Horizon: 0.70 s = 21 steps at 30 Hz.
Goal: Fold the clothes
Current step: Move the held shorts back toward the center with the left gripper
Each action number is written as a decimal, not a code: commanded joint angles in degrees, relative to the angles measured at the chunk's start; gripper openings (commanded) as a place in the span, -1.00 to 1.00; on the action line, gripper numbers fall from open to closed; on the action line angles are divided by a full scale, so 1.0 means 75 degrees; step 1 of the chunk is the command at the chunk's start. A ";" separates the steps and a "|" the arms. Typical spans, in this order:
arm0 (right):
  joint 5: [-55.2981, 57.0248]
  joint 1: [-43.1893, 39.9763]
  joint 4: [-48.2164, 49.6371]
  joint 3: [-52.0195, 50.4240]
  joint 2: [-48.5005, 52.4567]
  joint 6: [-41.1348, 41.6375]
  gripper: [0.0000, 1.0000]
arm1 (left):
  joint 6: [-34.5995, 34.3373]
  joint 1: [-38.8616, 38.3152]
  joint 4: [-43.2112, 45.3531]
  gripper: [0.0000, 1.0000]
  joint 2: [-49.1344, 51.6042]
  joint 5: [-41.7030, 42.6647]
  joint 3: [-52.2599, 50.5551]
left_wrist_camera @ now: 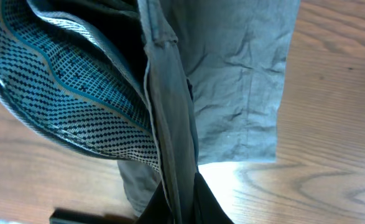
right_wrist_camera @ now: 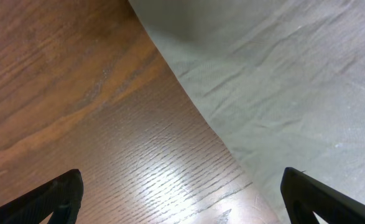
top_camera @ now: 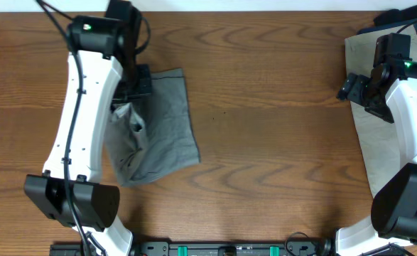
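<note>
The mid grey shorts (top_camera: 158,128) lie on the left part of the wooden table, partly folded, with one edge lifted. My left gripper (top_camera: 133,85) is shut on a fold of the grey shorts (left_wrist_camera: 232,81) near their top left. The left wrist view shows the cloth pinched between my black fingers (left_wrist_camera: 185,205) and a blue patterned inner lining (left_wrist_camera: 70,93). The pale beige shorts (top_camera: 378,121) lie at the right edge and show in the right wrist view (right_wrist_camera: 281,81). My right gripper (top_camera: 355,89) is open and empty above their left edge. A dark navy pair (top_camera: 396,18) shows at the far right corner.
The table's middle (top_camera: 272,107) is bare brown wood. Both arm bases stand at the front edge, left (top_camera: 73,206) and right (top_camera: 400,206).
</note>
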 commanded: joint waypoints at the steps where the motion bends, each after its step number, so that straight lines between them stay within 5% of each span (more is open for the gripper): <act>1: 0.0102 -0.0029 -0.0003 0.0079 -0.0108 -0.0006 0.99 | 0.0067 -0.0274 0.0224 -0.88 -0.0090 0.0055 -0.0318; 21: 0.0099 -0.0029 -0.0003 0.0079 -0.0108 -0.0003 0.99 | 0.0070 -0.0612 0.3194 -0.88 -0.0087 0.1454 -0.2978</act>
